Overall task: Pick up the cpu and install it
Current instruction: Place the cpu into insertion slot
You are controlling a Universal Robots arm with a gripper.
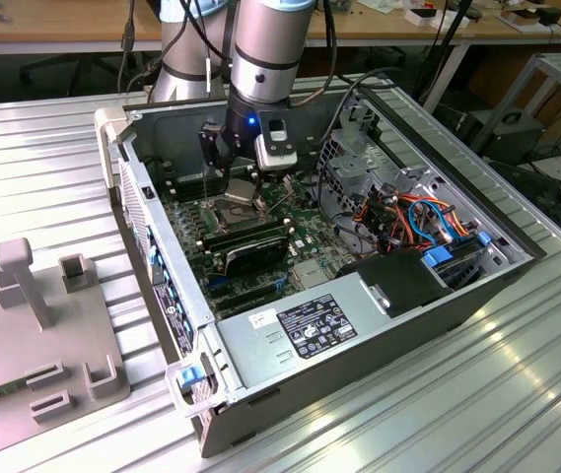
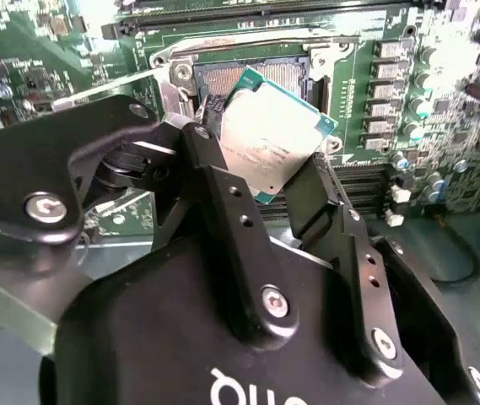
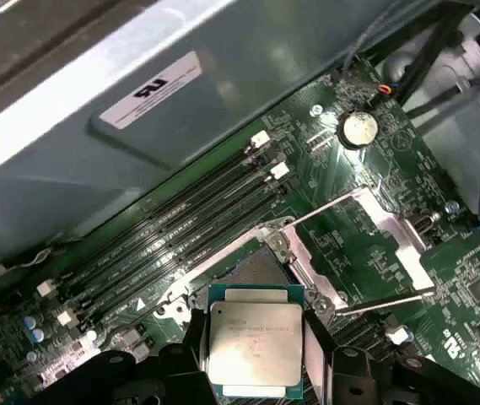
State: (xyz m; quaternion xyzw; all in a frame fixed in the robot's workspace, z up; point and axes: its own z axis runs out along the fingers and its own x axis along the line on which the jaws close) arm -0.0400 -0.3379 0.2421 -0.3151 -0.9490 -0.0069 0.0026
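Second wrist view, gripper (image 2: pixel 261 181) clamped on cpu (image 2: pixel 275 135) by opposite edges, uncovered cpu socket (image 2: pixel 221 80) just beyond fingertips (image 2: pixel 208 156)

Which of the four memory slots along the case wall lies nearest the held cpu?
The slot running right beside the open socket's metal frame. The other three lie farther from the cpu, toward the grey case wall.

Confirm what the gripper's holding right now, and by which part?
The gripper is shut on the cpu. Its two fingers pinch opposite side edges, leaving the metal face exposed, close by the open socket.
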